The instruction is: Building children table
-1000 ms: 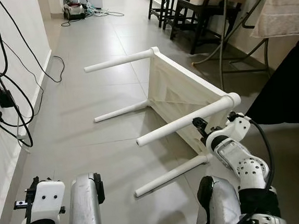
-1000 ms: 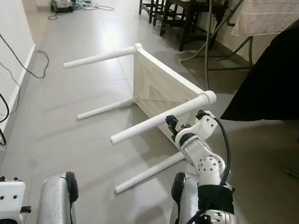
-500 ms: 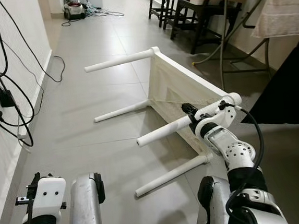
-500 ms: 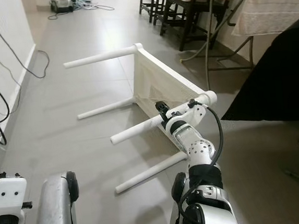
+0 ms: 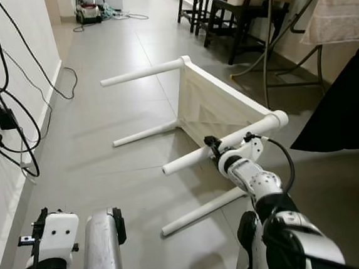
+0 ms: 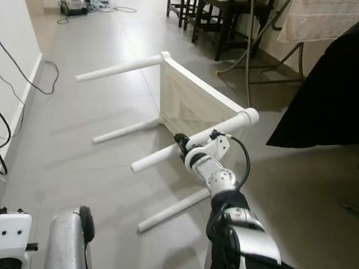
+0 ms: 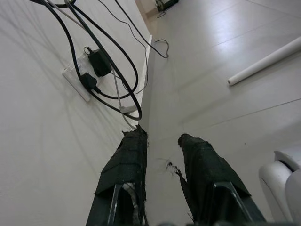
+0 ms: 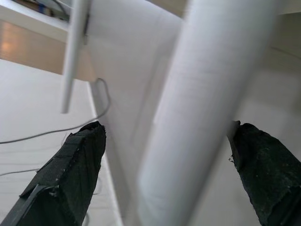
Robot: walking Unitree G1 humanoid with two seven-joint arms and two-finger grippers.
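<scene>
Judging by the four white legs already standing out from it, the small white children's table [image 5: 218, 109] looks mostly assembled; it lies tipped on its side on the grey tiled floor [image 5: 119, 95], tabletop on edge, so what seems left is checking the legs and setting it upright. My right gripper [image 5: 213, 147] is at the near upper leg [image 5: 221, 144], about midway along it, with my jaws spread wide to either side of the round leg; my right wrist view shows the leg [image 8: 202, 108] running between my two black fingers [image 8: 70, 174], and I cannot tell whether either pad touches it. The legs point left, toward the wall with the power socket and black cables [image 5: 5, 118], roughly level with the floor, and the tabletop's long edge runs from near right to far left. Two legs rest low by the floor and two are raised above them. My left gripper [image 7: 162, 162] hangs idle near the wall, jaws narrowly apart and holding nothing. Dark chairs [image 5: 219, 11] stand far right, well apart from the table.
</scene>
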